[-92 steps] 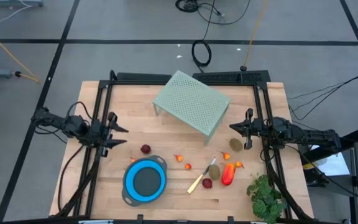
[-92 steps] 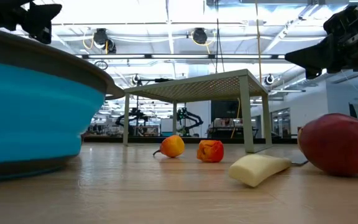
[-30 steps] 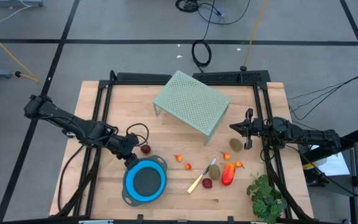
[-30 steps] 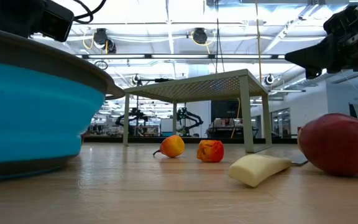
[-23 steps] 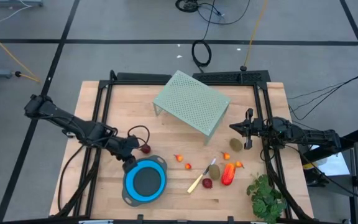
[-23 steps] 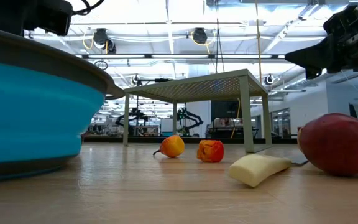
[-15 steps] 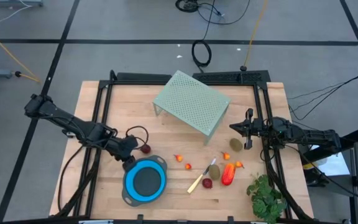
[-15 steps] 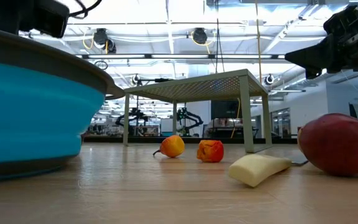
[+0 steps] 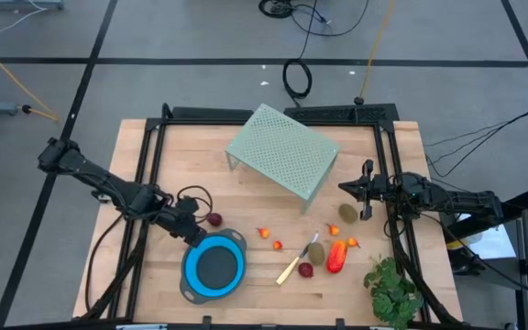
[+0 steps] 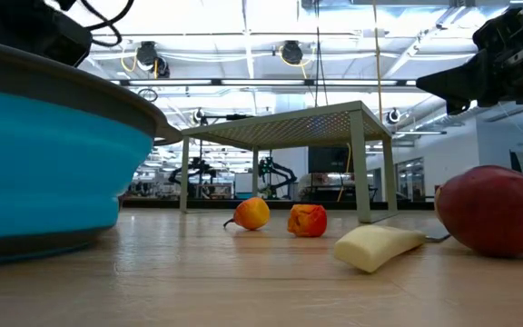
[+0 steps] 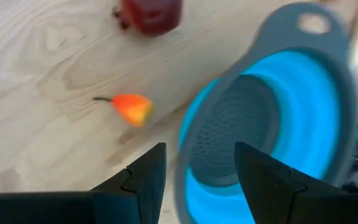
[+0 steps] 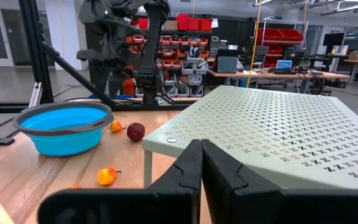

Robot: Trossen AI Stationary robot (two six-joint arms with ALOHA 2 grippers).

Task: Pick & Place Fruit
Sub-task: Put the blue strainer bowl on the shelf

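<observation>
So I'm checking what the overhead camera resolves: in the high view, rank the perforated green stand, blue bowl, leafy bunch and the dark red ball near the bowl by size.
1. Perforated green stand
2. Blue bowl and leafy bunch: they look alike, so I won't rank them.
3. Dark red ball, by far the smallest.

I see grey floor with dark seams and coiled cables upper centre, ceiling lights overhead, red bins behind.

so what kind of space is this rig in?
Looks like a robotics lab or workshop, not a kitchen. Shelving with red bins and desks with monitors sit behind the wooden table; other robot arms show beyond it, under industrial ceiling lights.
</observation>
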